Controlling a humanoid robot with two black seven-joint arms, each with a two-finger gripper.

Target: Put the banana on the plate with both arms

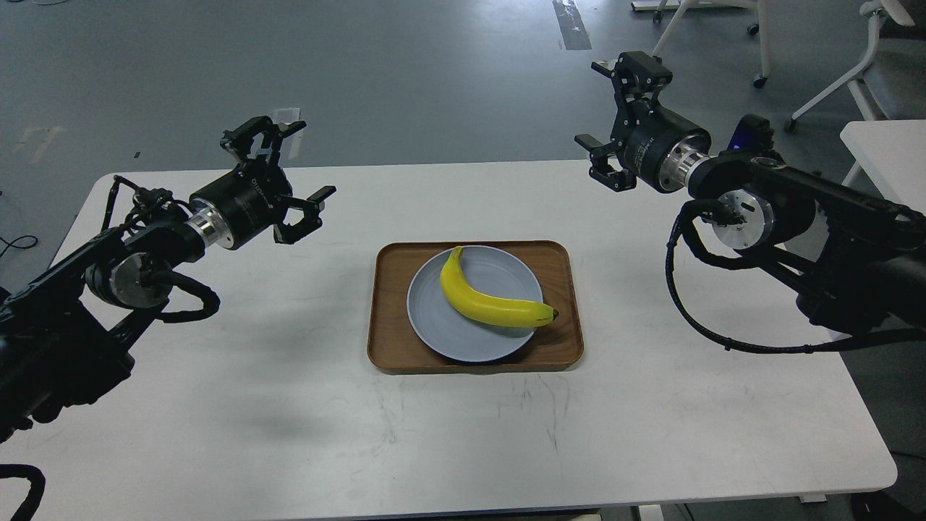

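The yellow banana (492, 300) lies across the pale blue plate (441, 325), its dark tip over the plate's right rim. The plate sits in a brown wooden tray (387, 304) at the table's middle. My left gripper (300, 166) is open and empty, raised above the table to the left of the tray. My right gripper (597, 105) is open and empty, raised above the table's far edge to the right of the tray. Both are well apart from the banana.
The white table (289, 405) bears the tray. Black cables loop beside both arms. Rolling chairs (854, 72) and another white table (886, 159) stand on the grey floor at the back right.
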